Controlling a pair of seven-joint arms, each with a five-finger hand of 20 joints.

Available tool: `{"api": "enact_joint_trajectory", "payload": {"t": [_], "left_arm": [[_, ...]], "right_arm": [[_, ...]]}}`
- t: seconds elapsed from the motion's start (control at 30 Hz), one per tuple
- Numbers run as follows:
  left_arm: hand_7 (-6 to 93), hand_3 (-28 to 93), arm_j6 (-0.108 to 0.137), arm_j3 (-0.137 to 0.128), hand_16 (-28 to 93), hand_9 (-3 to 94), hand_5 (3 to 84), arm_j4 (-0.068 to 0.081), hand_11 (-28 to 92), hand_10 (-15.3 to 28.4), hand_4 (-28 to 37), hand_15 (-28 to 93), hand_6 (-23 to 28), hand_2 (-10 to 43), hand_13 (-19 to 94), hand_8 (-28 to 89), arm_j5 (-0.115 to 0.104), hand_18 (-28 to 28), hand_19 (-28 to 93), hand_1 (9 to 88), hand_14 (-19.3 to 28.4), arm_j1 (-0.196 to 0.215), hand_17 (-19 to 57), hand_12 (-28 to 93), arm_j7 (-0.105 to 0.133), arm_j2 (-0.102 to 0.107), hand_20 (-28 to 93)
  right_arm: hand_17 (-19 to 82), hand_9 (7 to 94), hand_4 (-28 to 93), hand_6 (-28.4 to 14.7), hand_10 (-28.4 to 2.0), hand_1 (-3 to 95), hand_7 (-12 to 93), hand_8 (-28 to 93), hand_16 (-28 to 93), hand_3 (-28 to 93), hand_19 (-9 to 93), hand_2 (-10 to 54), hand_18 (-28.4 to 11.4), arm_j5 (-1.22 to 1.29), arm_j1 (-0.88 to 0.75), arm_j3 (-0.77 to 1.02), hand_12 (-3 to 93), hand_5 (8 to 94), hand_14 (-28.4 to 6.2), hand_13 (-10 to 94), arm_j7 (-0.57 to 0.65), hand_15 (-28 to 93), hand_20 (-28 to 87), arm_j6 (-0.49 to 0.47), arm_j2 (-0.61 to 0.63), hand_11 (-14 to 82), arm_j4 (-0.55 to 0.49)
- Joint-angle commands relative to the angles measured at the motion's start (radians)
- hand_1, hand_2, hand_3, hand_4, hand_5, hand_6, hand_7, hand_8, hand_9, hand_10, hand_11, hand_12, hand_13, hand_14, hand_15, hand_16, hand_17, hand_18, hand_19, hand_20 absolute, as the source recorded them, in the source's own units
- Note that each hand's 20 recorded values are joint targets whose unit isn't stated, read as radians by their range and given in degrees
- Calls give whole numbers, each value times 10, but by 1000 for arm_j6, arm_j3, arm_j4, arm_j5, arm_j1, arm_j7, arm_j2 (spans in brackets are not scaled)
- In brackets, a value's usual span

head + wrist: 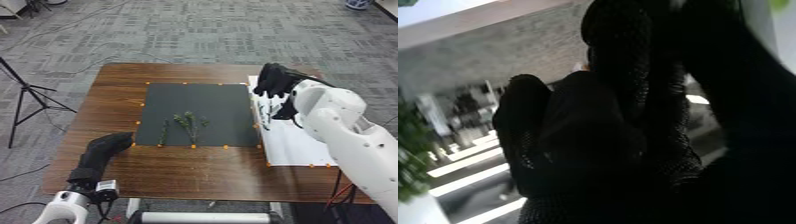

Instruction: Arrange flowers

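Hanging over the white sheet [300, 150], the right hand [277, 82] is beside dark mat [191, 97], nearly closed, but holding what, if anything, I cannot tell.

A wooden table [204, 181] bears a dark mat [200, 97] and white sheet [298, 150].

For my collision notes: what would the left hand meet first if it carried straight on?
Probably the near left part of the dark mat, then the thin stem lying there; the left hand might pass above both, as its height is unclear.
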Motion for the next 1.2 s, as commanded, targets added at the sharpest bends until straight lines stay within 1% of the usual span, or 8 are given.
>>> {"api": "enact_joint_trajectory", "payload": {"t": [0.03,0.37,0.6,0.63,0.8,0.87,0.93,1.2], "left_arm": [[154,673,-31,7,43,469,490,14,206,142,-264,162,41,26,364,-69,7,128,121,220,171,5,20,148,-32,-5,150],[152,672,-30,9,45,467,490,8,204,143,-266,163,42,25,363,-68,6,128,119,220,172,21,19,149,-32,-20,149],[151,671,-35,14,45,468,490,8,205,143,-264,164,42,25,362,-69,11,128,118,220,173,21,19,149,-36,-30,149],[152,670,-39,17,44,468,489,14,205,144,-264,163,42,25,363,-68,10,128,117,220,173,11,19,149,-35,-28,149],[152,669,-34,10,44,467,490,9,205,144,-263,163,43,26,362,-69,8,128,116,221,173,22,19,149,-35,-30,149],[151,668,-35,10,44,467,490,9,205,143,-262,163,43,26,362,-69,8,128,116,221,173,22,19,149,-37,-31,149],[151,669,-36,9,44,468,490,7,205,143,-262,162,43,25,362,-68,7,128,116,221,173,27,19,149,-37,-32,149],[150,670,-35,2,45,467,490,4,204,143,-261,163,43,25,362,-68,3,127,112,222,173,34,20,149,-39,-27,147]], "right_arm": [[673,900,-59,-33,-127,261,309,-42,352,601,932,-95,-146,-123,7,-42,283,815,-32,937,-5,604,640,-66,2,394,82],[657,884,-82,-56,-145,155,256,-30,374,536,932,-95,-142,-201,-19,-55,279,806,-45,924,1,572,607,-171,-47,365,164],[659,885,-91,-60,-147,170,244,-24,371,528,932,-95,-138,-254,-24,-73,277,809,-46,925,4,567,588,-186,-95,358,224],[660,885,-92,-60,-148,180,243,-24,371,527,932,-95,-137,-246,-19,-88,277,809,-47,926,19,565,584,-168,-85,358,221],[677,894,-91,-47,-135,359,272,-21,350,559,932,-95,-126,-265,-19,-115,279,813,-35,936,36,577,562,-97,-70,376,225],[687,898,-81,-37,-131,462,255,204,341,525,932,-95,-120,-295,-29,-115,284,810,-27,937,31,593,566,-83,-57,391,219],[697,899,-37,-23,-124,557,265,286,336,477,932,-95,-117,-293,-34,-115,290,812,-18,937,27,614,580,-65,-44,410,212],[710,897,-15,-17,-121,582,290,301,331,511,932,-95,-115,-184,-40,-18,297,807,-7,937,34,647,611,16,-13,438,57]]}}
